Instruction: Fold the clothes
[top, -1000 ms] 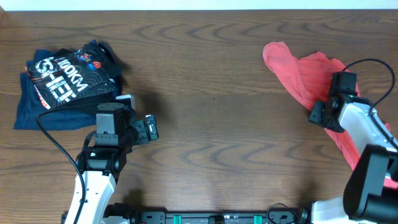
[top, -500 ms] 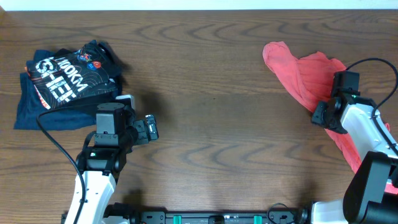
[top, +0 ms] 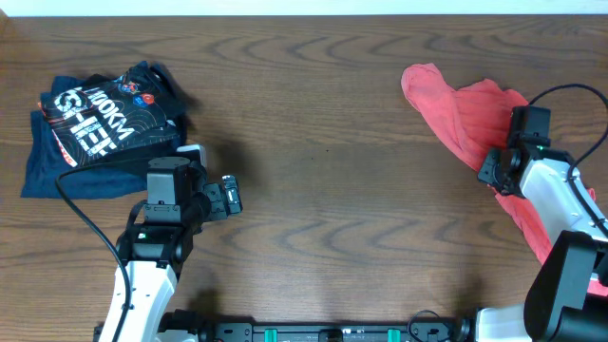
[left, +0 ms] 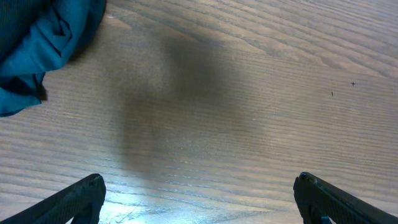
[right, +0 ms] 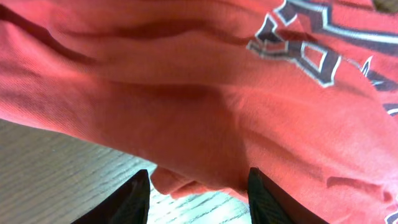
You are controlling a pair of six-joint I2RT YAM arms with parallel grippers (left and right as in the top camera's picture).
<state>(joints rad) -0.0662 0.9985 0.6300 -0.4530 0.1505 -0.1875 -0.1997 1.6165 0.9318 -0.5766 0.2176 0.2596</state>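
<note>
dark garment [top: 104,119], far-left corner of the table [top: 323,190]: big white letters, tilted, "100KM" legible
red shirt [right: 186,124], table's right side: dark white-edged lettering, cropped, unreadable

The crumpled red shirt [top: 461,114] lies far right under the right arm [top: 546,180], navy garments [top: 90,128] far left.

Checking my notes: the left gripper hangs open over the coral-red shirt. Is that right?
Not quite. The left gripper hangs open over the bare table, not over the coral-red shirt, which lies at the far right. The left wrist view shows only wood between its fingers.
</note>
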